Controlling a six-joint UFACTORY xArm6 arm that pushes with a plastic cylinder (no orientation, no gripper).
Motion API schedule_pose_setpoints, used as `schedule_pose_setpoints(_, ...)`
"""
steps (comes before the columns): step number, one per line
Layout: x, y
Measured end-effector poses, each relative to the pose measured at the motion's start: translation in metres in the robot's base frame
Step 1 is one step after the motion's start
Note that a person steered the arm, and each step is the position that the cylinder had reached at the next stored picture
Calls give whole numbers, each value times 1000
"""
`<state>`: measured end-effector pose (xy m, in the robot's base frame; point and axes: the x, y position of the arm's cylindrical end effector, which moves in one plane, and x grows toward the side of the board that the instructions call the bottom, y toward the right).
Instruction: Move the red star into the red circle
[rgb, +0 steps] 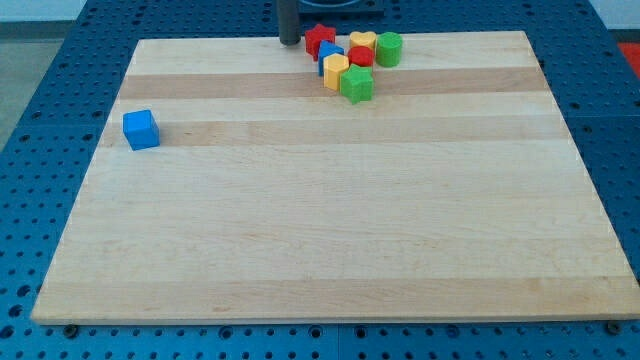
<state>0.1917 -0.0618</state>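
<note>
Wooden board (330, 220) on blue pegboard | my tip (290, 42) just left of red star (319, 40) | red circle (361, 56) in cluster | no pincer on this rod

The surface (330, 220) is showing pale, smooth, matt wood in lengthwise strips. The blue cube (141, 130) and red star (319, 40) are looking like matt plastic; my tip (290, 42) is appearing dark and dull.

You see a cluster near the view's top edge of the bench (330, 240), just right of centre. My tip (290, 42) stands just left of the red star (319, 40). Right of the star lie the red circle (361, 56), yellow heart (362, 41) and green cylinder (388, 48). Below sit the yellow block (336, 72) and green star (356, 84). The blue cube (141, 130) lies alone, far left.
</note>
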Motion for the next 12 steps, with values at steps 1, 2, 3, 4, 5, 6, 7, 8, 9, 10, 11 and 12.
schedule_pose_setpoints(1, 0, 1)
schedule_pose_setpoints(2, 0, 3)
schedule_pose_setpoints(3, 0, 12)
schedule_pose_setpoints(4, 0, 23)
schedule_pose_setpoints(5, 0, 25)
schedule_pose_setpoints(6, 3, 25)
schedule_pose_setpoints(7, 8, 25)
schedule_pose_setpoints(8, 17, 25)
schedule_pose_setpoints(9, 18, 29)
schedule_pose_setpoints(10, 14, 31)
schedule_pose_setpoints(11, 11, 32)
schedule_pose_setpoints(12, 10, 32)
